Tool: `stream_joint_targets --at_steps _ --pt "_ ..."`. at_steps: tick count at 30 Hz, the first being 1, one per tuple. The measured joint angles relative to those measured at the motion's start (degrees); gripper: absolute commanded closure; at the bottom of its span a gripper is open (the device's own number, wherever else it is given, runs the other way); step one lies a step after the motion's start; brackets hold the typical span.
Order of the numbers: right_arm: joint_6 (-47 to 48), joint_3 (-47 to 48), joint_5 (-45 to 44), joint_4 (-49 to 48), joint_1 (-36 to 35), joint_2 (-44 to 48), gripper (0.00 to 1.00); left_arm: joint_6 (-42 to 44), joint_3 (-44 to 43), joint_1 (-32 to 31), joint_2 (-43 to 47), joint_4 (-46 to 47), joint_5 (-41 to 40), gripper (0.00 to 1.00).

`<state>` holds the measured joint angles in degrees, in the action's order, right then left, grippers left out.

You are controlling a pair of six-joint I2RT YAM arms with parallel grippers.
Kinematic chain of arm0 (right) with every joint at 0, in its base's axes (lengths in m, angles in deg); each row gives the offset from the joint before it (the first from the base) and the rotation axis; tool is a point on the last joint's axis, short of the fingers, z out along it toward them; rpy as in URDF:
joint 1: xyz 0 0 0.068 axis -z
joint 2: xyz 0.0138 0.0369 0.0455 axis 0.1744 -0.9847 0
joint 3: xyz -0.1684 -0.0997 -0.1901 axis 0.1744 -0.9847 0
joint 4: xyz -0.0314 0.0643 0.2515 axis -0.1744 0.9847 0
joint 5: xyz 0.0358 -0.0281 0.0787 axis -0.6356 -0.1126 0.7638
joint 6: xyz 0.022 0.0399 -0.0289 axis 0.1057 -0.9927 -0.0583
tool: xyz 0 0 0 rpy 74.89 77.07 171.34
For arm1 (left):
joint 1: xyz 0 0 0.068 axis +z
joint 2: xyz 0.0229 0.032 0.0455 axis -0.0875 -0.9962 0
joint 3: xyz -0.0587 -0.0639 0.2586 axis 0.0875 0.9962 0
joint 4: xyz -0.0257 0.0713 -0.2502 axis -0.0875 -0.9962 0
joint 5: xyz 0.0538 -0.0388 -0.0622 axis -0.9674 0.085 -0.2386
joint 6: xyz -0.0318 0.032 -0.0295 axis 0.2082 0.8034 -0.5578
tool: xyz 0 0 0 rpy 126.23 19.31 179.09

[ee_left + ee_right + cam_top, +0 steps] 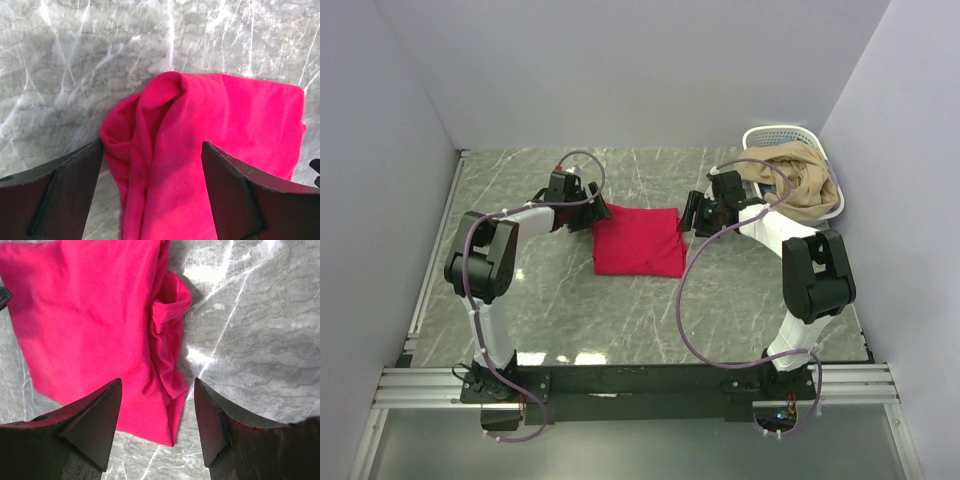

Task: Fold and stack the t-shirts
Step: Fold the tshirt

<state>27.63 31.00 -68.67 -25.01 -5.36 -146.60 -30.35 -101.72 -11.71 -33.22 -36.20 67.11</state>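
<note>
Plainly, the crimson t-shirt point(638, 242) lies folded into a rough rectangle on the marbled bench point(620, 320). It is well apart from the white lattice basket point(775, 133), which holds a heap of tan cloth point(805, 185). The right hand point(688, 213) is between the basket and the shirt, at the shirt's basket-side edge. The left hand point(597, 213) is at the shirt's opposite edge, the one away from the basket. Both hands are released, fingers spread, with nothing gripped.

From above the shirt looks flat and fairly tidy. The left wrist view shows more: the edge away from the basket is bunched into soft, thick rolls that lie under the gap between the left fingers point(60, 195). The right wrist view shows a hemmed sleeve edge puckered along the basket-side edge, with creases running down under the gap between the right fingers point(90, 425). Only the top view takes in the basket and both arms.
</note>
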Motion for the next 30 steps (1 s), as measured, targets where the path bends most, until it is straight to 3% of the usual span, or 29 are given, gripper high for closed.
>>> stream_joint_targets --at_steps 9,13,16,20,22,23,30 --pt "0.39 -0.02 0.0 0.02 0.0 0.0 0.34 -0.15 -0.74 -0.81 -0.81 0.5 1.99 0.23" --pt "0.42 -0.02 0.0 0.04 0.0 0.0 0.34 -1.55 -0.61 -1.38 -0.81 2.93 5.05 0.33" --pt "0.44 -0.07 -0.02 0.04 0.0 0.0 0.34 -2.82 -0.11 -1.66 -0.92 5.64 7.89 0.45" --pt "0.61 -0.09 -0.13 0.28 0.0 0.0 0.34 -4.31 0.09 -1.75 -2.38 8.33 11.08 0.9" --pt "0.68 -0.09 -0.31 0.52 0.0 0.02 0.34 -4.81 0.09 -1.75 -3.37 8.7 11.87 0.92" --pt "0.74 -0.09 -0.42 0.63 0.0 0.02 0.34 -4.76 0.09 -1.75 -3.76 8.76 12.04 0.99" --pt "0.87 -0.09 -0.72 1.2 0.0 0.61 0.34 -4.46 0.13 -1.73 -4.13 8.46 11.34 0.99"
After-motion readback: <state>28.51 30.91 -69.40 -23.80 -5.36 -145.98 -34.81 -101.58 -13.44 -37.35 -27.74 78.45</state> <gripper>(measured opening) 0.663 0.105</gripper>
